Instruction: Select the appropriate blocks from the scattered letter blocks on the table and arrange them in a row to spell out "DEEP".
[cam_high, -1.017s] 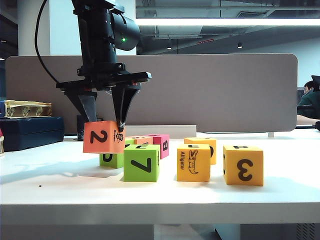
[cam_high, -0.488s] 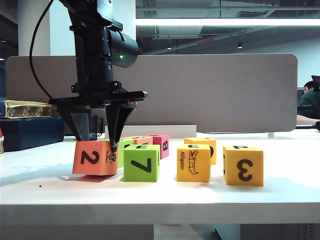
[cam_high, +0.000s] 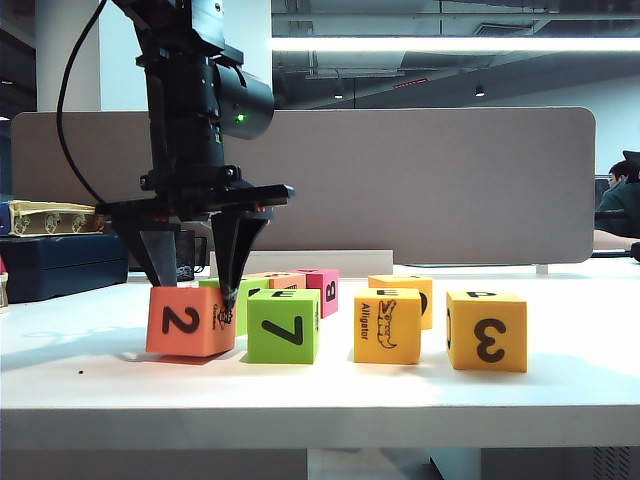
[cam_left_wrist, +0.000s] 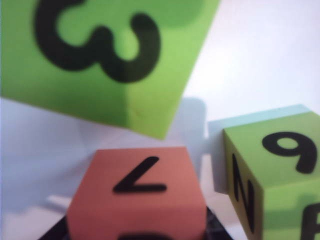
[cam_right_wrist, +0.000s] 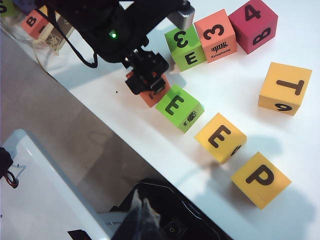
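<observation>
Your left gripper (cam_high: 193, 290) stands straight over the salmon block (cam_high: 190, 321), fingers clamping its sides, the block down on the tabletop (cam_high: 330, 385) at the row's left end beside the green 7 block (cam_high: 284, 325). Your right gripper, raised well off to the other side, is shut and empty.

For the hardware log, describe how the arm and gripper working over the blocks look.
The left arm is glossy black, with a round housing carrying a small green light and a black cable looping off its side. The left gripper has a wide black crossbar and two tapering, wedge-shaped black fingers.
</observation>
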